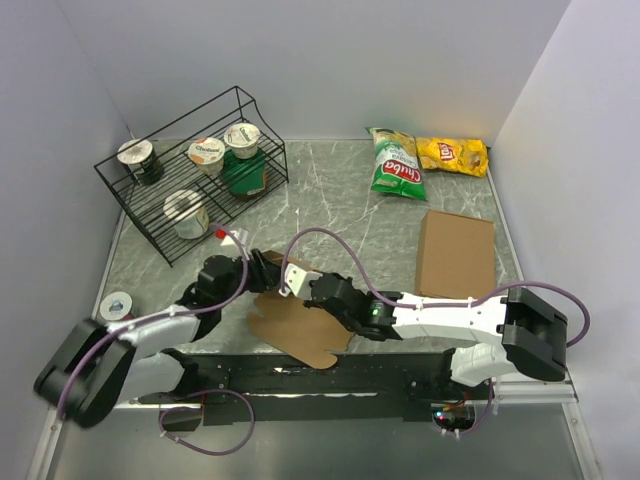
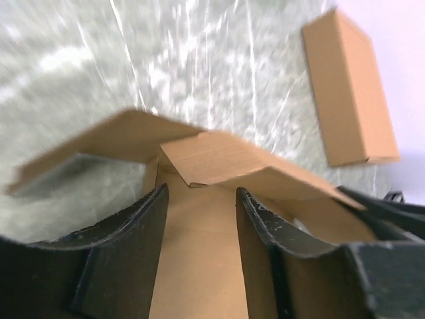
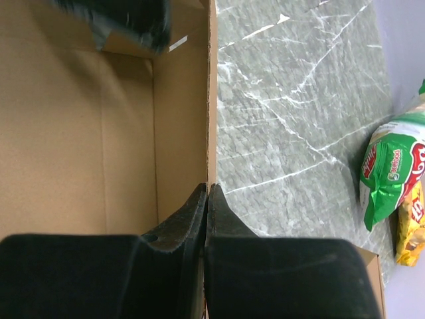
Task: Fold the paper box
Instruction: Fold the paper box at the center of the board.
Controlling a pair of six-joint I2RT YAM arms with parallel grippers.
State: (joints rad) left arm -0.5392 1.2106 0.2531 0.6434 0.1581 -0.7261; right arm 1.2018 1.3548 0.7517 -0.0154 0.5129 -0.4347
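Paper box (image 1: 297, 328): on tabletop (image 1: 340, 205), left of cardboard slab (image 1: 455, 252) in top view, well apart from it.

Progress: partial, judged early. Base panel flat. One side wall upright. Two flaps raised, tilted, not tucked (no tab seen locked).

Right tool (image 3: 207, 188): jaws closed, pinching top edge of upright wall.

Left tool (image 2: 202, 193): jaws part-way apart, gripping nothing, straddling base panel behind raised flaps.

Remaining: raise other walls, fold flaps inward, seat tabs.
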